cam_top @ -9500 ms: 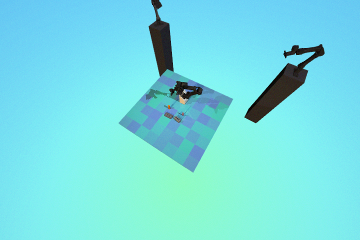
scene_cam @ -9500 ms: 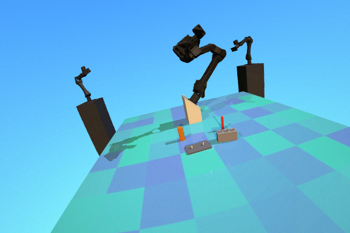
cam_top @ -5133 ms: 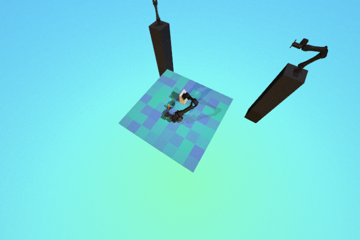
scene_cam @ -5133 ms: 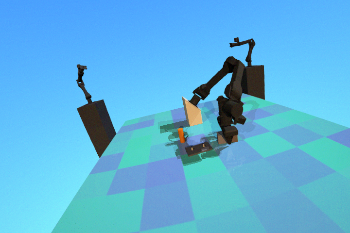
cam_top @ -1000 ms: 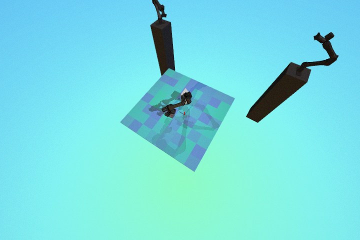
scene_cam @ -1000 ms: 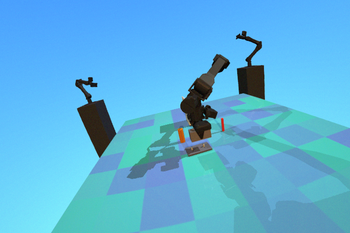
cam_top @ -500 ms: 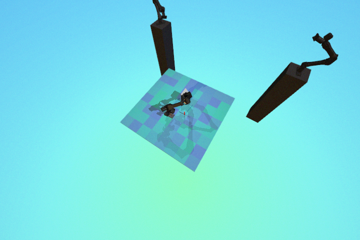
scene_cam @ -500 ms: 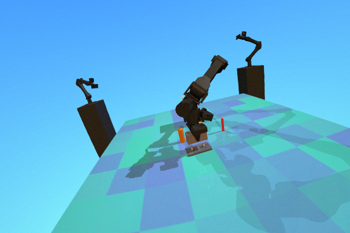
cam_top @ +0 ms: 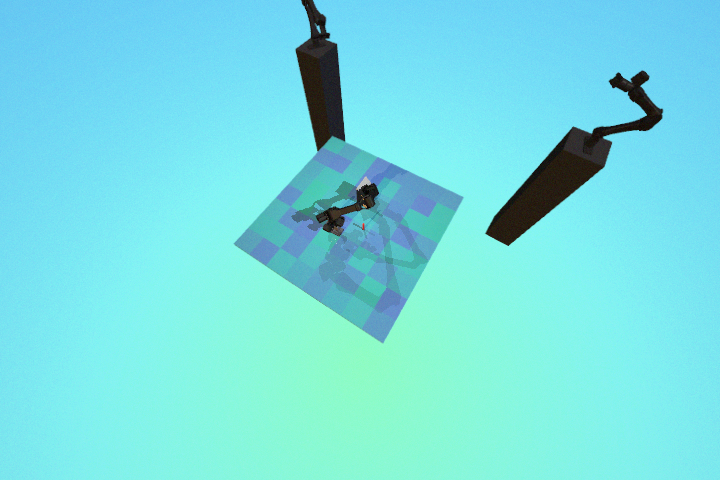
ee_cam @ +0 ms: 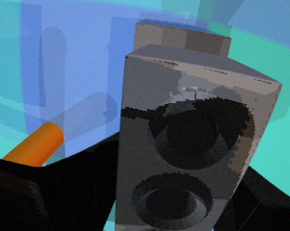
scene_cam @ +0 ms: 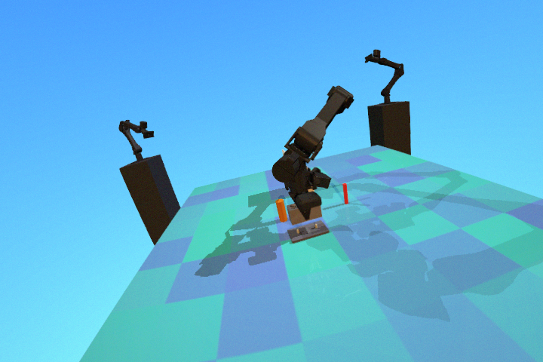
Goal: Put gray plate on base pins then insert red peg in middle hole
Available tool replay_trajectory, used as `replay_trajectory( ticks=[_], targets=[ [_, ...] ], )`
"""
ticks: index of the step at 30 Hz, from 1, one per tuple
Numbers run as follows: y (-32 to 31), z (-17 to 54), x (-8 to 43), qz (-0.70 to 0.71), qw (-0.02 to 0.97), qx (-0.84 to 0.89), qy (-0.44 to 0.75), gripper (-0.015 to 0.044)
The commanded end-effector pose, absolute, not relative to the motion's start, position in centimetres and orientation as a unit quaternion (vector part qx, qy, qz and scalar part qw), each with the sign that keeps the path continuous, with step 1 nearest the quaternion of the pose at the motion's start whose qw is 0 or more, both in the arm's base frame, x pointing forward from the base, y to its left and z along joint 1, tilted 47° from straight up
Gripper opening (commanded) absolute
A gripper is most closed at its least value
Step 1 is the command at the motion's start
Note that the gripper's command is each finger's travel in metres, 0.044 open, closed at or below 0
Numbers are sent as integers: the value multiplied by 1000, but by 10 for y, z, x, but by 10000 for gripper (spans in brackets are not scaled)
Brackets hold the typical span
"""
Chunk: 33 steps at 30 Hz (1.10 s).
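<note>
My gripper (scene_cam: 308,212) (ee_cam: 171,140) is shut on the gray plate (scene_cam: 296,216) (ee_cam: 137,87), a thick block with round holes. The plate hangs above and just behind the dark base (scene_cam: 293,239) in the exterior view, and the base's two pins show free of it. In the wrist view, part of the base (ee_cam: 159,36) shows beyond the plate's far edge; the plate hides the rest. The red peg (cam_top: 363,226) (scene_cam: 345,194) stands upright to the right of the base in the exterior view, apart from the gripper. The third hole is not in clear view.
An orange peg (scene_cam: 281,210) (ee_cam: 40,144) stands upright to the left of the plate in the exterior view. A pale panel (cam_top: 363,182) shows beside the arm's mount. Two dark pillars (cam_top: 321,84) (cam_top: 548,189) with other arms stand beyond the checkered surface.
</note>
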<state>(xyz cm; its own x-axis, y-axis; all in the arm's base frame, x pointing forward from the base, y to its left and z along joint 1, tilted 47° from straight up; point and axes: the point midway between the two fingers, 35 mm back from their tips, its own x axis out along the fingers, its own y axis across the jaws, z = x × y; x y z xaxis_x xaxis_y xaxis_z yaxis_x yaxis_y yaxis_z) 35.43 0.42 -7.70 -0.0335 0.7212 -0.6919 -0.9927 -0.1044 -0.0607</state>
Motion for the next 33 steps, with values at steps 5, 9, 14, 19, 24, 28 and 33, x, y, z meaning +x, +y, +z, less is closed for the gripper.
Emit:
replay_trajectory(
  ticks=[5,9,14,19,24,28,33],
  targets=[
    [10,-85,353,682,627,-298,228,0],
    [15,-89,353,682,627,-298,228,0],
    [17,-91,353,682,627,-298,228,0],
    [23,-96,353,682,627,-298,228,0],
    [29,-102,352,682,627,-298,228,0],
    [33,-106,352,683,627,-298,228,0],
    [30,-102,355,682,626,-304,225,0]
  ],
)
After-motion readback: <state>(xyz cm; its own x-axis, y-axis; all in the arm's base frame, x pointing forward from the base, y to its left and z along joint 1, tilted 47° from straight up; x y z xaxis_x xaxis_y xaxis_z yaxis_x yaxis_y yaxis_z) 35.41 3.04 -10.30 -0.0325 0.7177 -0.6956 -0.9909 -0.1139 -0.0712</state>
